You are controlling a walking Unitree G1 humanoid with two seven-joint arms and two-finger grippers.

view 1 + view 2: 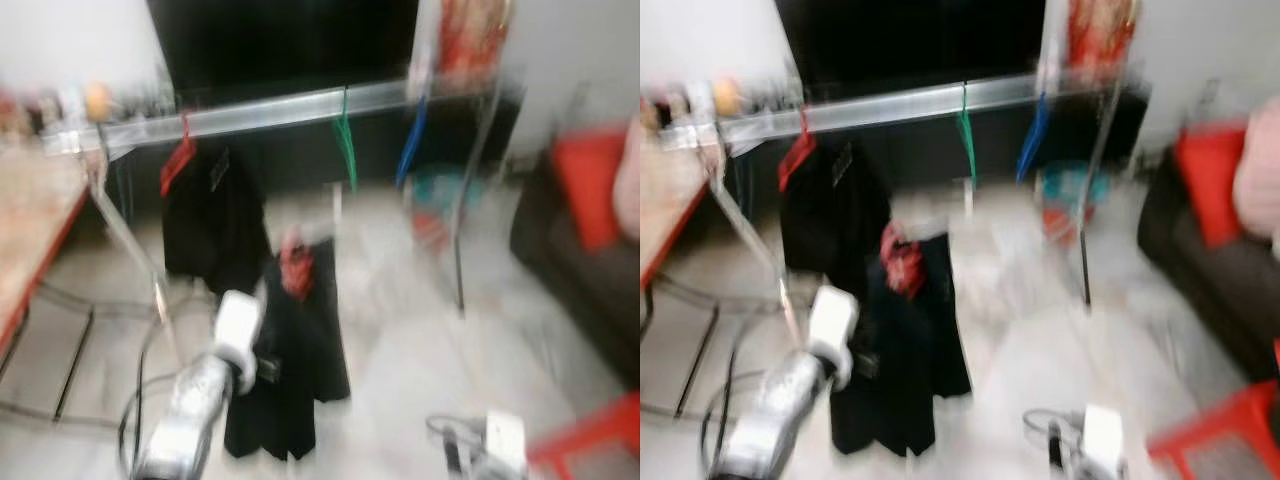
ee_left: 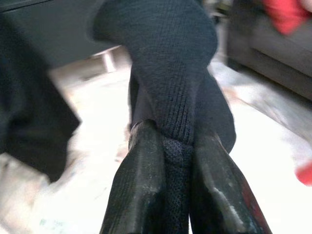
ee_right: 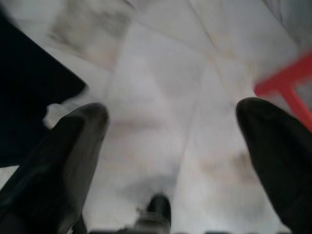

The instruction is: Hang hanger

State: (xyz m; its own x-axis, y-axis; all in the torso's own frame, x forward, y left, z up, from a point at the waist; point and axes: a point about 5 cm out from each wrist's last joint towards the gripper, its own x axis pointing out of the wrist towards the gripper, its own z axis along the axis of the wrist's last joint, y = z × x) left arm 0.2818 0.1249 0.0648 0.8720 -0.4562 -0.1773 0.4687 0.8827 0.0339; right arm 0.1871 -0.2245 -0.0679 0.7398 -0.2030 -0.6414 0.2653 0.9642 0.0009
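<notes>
A silver clothes rail (image 1: 280, 110) runs across the room, blurred in the head views. On it hang a red hanger (image 1: 178, 160) with a black garment (image 1: 205, 225), a green hanger (image 1: 346, 140) and a blue hanger (image 1: 410, 140). Below the rail, my left gripper (image 2: 170, 131) is shut on a black knitted garment (image 2: 165, 58). That garment (image 1: 300, 370) hangs from a red hanger (image 1: 295, 265) held up in front of my left arm (image 1: 195, 400). My right gripper (image 3: 175, 117) is open over the pale floor, low at the right (image 1: 490, 445).
A dark sofa (image 1: 570, 260) with a red cushion (image 1: 590, 185) stands at the right. A red frame (image 1: 590, 440) lies at the lower right. A wooden table (image 1: 30, 220) is at the left, and the rack's slanted leg (image 1: 130, 240) comes down beside it.
</notes>
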